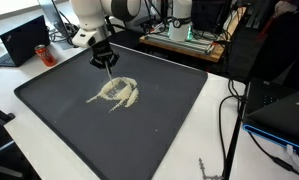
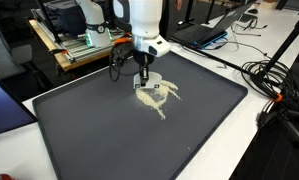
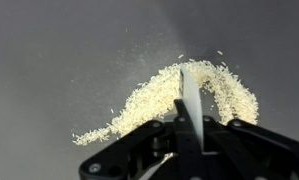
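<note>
A pile of pale rice-like grains [image 1: 116,93] lies in a curved heap on a large dark mat [image 1: 174,125]; both also show in an exterior view, the grains [image 2: 159,96] on the mat [image 2: 99,145]. My gripper [image 1: 107,63] [image 2: 144,76] hangs just above the pile's far edge. In the wrist view my gripper [image 3: 187,130] is shut on a thin white flat blade [image 3: 190,98]. The blade points down into the grains [image 3: 149,100], and its tip sits at the heap's inner curve.
A laptop [image 1: 24,40] sits beyond the mat's corner, and a board with electronics [image 1: 184,35] stands behind the arm. Cables [image 1: 234,110] run along the white table beside the mat. The cables [image 2: 274,80] and a laptop [image 2: 214,30] also show in an exterior view.
</note>
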### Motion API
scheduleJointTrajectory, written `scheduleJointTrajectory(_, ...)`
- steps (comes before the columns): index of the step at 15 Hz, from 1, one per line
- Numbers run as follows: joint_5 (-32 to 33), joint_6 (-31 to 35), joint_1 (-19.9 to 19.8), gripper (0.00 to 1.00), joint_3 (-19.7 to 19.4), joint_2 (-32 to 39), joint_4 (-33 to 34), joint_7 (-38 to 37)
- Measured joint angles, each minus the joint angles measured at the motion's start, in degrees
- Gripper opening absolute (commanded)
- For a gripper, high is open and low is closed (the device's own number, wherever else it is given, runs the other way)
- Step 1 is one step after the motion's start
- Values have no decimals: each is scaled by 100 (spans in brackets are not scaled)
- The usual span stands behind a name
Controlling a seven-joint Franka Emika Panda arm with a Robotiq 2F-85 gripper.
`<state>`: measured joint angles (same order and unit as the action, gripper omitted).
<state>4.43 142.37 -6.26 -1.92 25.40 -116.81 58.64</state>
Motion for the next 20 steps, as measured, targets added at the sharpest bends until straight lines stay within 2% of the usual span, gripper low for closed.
scheduleJointTrajectory(9, -11, 168, -455, 1, 232, 593, 325, 13)
scheduleJointTrajectory(16, -18, 198, -502, 1, 250, 683, 394, -116)
scheduleJointTrajectory(20, -28, 308, -511, 1, 241, 743, 461, -440)
